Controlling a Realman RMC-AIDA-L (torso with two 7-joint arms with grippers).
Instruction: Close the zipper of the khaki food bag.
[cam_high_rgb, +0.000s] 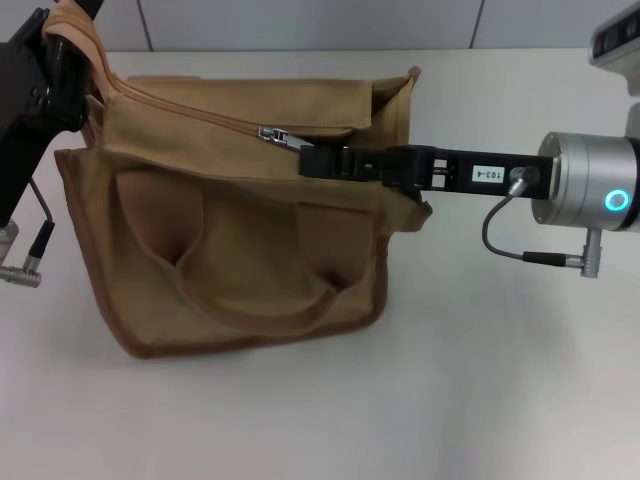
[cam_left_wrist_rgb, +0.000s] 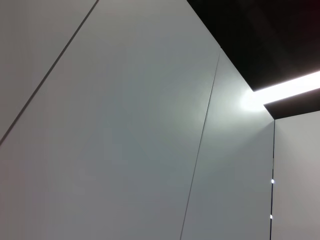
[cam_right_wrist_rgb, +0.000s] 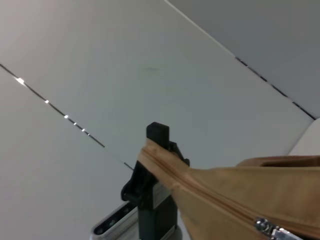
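The khaki food bag (cam_high_rgb: 240, 240) lies on its side on the white table. Its zipper (cam_high_rgb: 190, 110) runs along the top panel from the left corner to the silver pull tab (cam_high_rgb: 272, 134). Right of the tab the opening gapes. My right gripper (cam_high_rgb: 304, 158) reaches in from the right and is part open at the pull tab. My left gripper (cam_high_rgb: 62, 35) is at the top left, shut on the bag's fabric end. The right wrist view shows the left gripper (cam_right_wrist_rgb: 156, 150) clamping that fabric, and the pull tab (cam_right_wrist_rgb: 264, 226) near the frame's edge. The left wrist view shows only wall panels, a bright light strip and a dark ceiling.
The white table (cam_high_rgb: 500, 380) extends in front and to the right of the bag. One looped handle (cam_high_rgb: 270, 300) lies flat on the bag's side. A grey panelled wall stands behind the table.
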